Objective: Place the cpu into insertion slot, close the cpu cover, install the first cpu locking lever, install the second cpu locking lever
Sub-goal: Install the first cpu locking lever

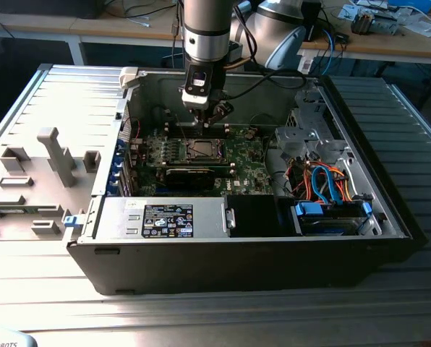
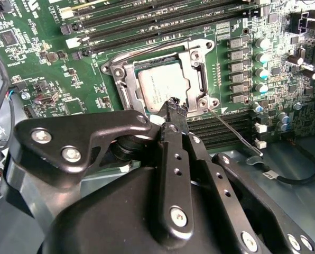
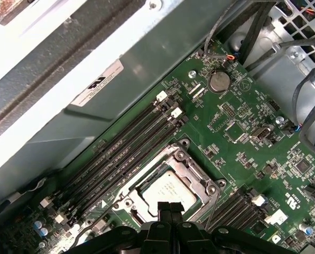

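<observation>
1. One hand (image 2: 174,106) does the work here, and its fingertips are pressed together with nothing visibly clamped between them.
2. Those tips sit by the middle of one edge of the insertion slot (image 2: 202,79), touching or just above the metal there; I cannot tell which.
3. Inside the insertion slot lies the cpu (image 2: 160,87), flat and square to the slot's rim, with its silver top showing.
4. Over the slot the cpu cover (image 2: 194,55) lies down flat, its window framing the chip, so both placing and covering look done.
5. From a slot corner on the hand's side, a thin wire lever (image 2: 234,132) runs away from the slot across the neighbouring memory slots (image 2: 229,124). Its long axis slants off from the slot's edge rather than lying along it, and I judge it not latched.
6. Along the slot's far side from the hand, a second wire lever (image 2: 147,52) lies parallel to the rim. I cannot tell whether it is hooked.
7. Around the slot spreads the green board (image 2: 41,63), which sits in the open computer case (image 1: 201,267) on the ribbed worktop (image 1: 201,318).
8. In the exterior view the arm comes down into the case just behind the slot.
</observation>
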`<state>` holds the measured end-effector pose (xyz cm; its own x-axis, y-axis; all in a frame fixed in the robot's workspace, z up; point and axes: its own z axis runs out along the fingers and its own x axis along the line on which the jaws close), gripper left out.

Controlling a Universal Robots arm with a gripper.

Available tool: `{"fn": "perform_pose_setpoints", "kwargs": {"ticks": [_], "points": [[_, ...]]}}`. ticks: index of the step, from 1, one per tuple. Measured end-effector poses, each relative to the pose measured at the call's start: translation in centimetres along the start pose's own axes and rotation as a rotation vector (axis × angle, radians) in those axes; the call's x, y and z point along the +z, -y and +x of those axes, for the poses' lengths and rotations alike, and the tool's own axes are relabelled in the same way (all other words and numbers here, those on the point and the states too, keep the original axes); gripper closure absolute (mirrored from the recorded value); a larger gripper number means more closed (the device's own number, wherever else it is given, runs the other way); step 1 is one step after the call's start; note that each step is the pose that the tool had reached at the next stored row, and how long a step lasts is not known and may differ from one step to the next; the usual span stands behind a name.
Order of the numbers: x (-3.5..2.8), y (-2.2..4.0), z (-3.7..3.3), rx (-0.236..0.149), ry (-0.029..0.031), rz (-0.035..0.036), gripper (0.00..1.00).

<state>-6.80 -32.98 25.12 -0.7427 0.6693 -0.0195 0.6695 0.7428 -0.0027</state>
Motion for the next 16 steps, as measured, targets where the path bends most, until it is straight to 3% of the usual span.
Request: {"fn": "perform_pose_setpoints", "kwargs": {"ticks": [16], "points": [[0.00, 0.00, 0.00, -0.031, 0.0001, -0.0006, 0.89]]}}
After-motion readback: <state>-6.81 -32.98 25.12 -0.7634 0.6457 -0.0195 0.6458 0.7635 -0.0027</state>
